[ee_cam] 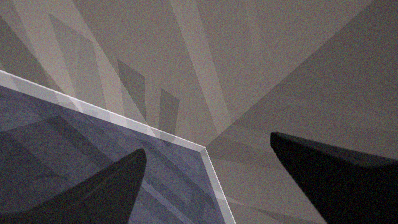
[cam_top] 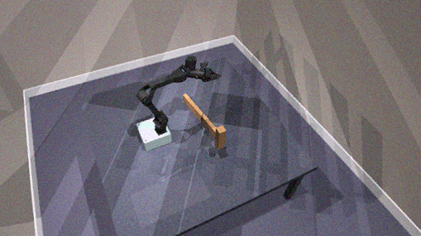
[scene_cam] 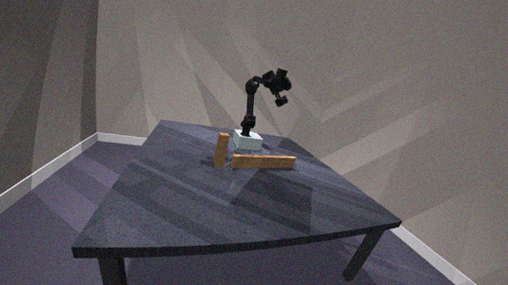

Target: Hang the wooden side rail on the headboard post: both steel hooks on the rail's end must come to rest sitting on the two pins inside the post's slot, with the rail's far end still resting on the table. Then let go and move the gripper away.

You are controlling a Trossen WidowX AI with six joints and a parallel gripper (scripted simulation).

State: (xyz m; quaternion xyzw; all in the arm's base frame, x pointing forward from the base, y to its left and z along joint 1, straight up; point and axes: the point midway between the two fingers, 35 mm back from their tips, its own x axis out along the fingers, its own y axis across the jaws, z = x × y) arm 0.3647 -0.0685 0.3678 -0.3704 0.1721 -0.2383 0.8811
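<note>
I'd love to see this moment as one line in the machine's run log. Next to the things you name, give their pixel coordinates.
hand (cam_top: 218,76) (scene_cam: 281,101) (ee_cam: 208,146): open, raised, holding nothing | post (cam_top: 220,137) (scene_cam: 221,149): upright on table (cam_top: 190,205) (scene_cam: 179,209) | rail (cam_top: 198,112) (scene_cam: 263,162): lying on table, gap to post

Exterior view: post (cam_top: 220,138) (scene_cam: 221,150) left of rail (cam_top: 194,107) (scene_cam: 263,162) on table (cam_top: 157,210) (scene_cam: 232,212); base (cam_top: 148,136) (scene_cam: 255,143) behind.
</note>
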